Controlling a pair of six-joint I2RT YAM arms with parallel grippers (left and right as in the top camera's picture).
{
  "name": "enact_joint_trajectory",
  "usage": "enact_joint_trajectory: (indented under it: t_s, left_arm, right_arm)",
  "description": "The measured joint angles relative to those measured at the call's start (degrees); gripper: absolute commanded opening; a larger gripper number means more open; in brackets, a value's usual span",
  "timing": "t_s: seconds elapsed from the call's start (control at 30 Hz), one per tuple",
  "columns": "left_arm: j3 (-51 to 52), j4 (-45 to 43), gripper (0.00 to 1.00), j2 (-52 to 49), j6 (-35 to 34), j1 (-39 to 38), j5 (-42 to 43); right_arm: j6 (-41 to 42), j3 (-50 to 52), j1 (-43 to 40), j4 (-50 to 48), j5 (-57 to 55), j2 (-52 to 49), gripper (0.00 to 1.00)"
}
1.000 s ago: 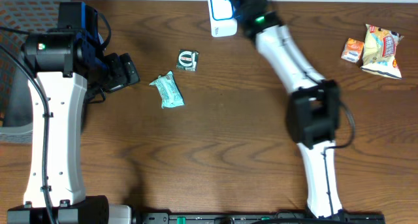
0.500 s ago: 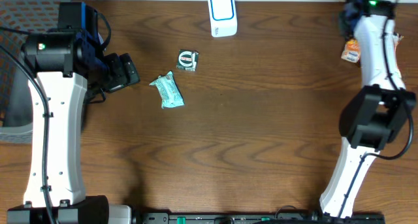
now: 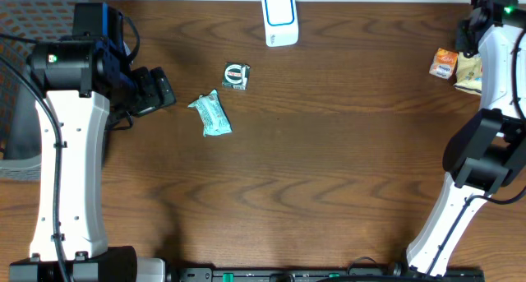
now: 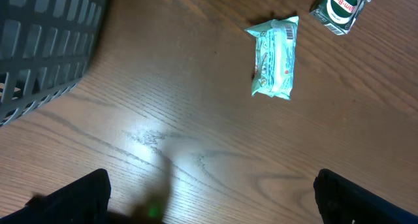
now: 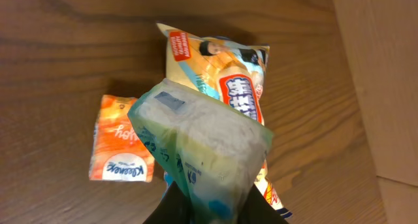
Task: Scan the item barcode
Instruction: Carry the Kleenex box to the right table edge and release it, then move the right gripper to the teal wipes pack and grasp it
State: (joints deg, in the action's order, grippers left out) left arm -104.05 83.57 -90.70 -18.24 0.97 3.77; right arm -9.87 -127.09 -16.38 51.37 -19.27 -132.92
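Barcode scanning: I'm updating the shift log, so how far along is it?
Probably done: a yellow snack bag and an orange packet lie together at the right edge. In hand: the right end effector holds a pale green packet over that pile, away from the scanner. Still to do: a teal packet and a small dark packet lie mid-table, not yet picked up.
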Motion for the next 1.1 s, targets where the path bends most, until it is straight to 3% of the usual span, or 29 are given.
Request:
enact_joint_trajectory:
  t_s: [0.07, 0.1, 0.3, 0.63, 0.93, 1.1]
  left_arm:
    - [0.0, 0.0, 0.98, 0.0, 0.0, 0.0, 0.0]
    - [0.0, 0.0, 0.98, 0.0, 0.0, 0.0, 0.0]
    - [0.0, 0.0, 0.98, 0.0, 0.0, 0.0, 0.0]
    - [0.0, 0.0, 0.98, 0.0, 0.0, 0.0, 0.0]
    - [0.0, 0.0, 0.98, 0.0, 0.0, 0.0, 0.0]
    - [0.0, 0.0, 0.98, 0.0, 0.0, 0.0, 0.0]
  right_arm:
    - [1.0, 0.0, -0.3, 0.0, 0.1, -0.5, 0.5]
    - [1.7, 0.0, -0.4, 0.1, 0.2, -0.7, 0.56]
    - [3.1, 0.1, -0.6, 0.3, 0.4, -2.2, 0.68]
    - [3.4, 0.1, 2.5, 2.7, 3.4, -2.2, 0.66]
    - [5.4, 0.1, 13.1, 1.0, 31.5, 0.7, 0.61]
    - [8.7, 0.1, 20.8, 1.6, 44.7, 2.1, 0.71]
